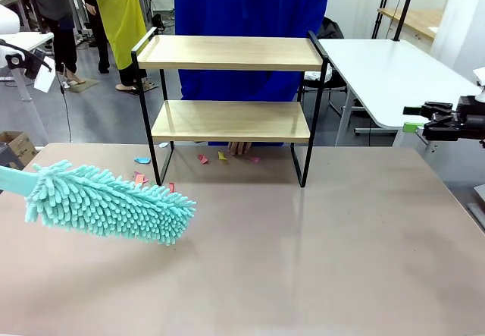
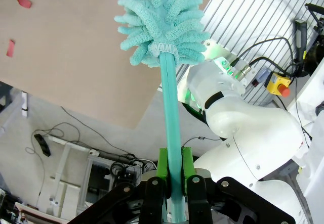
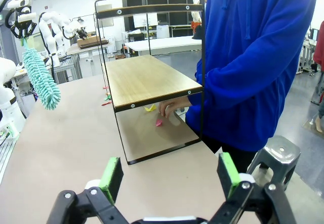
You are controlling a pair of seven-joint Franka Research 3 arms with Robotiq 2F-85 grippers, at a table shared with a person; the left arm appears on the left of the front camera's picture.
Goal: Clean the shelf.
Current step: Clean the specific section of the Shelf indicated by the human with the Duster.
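Note:
The shelf stands at the table's far middle: two light wood boards in a thin black frame, both boards bare. It also shows sideways in the right wrist view, shelf. My left gripper is shut on the teal handle of a fluffy teal duster. The duster hovers low over the table's left side, short of the shelf. My right gripper is open and holds nothing. It hangs off the table's right edge, right gripper.
A person in a blue top stands behind the shelf with a hand on the table under the lower board. Small coloured paper scraps lie around the shelf's left leg and beneath it. A white table stands at the back right.

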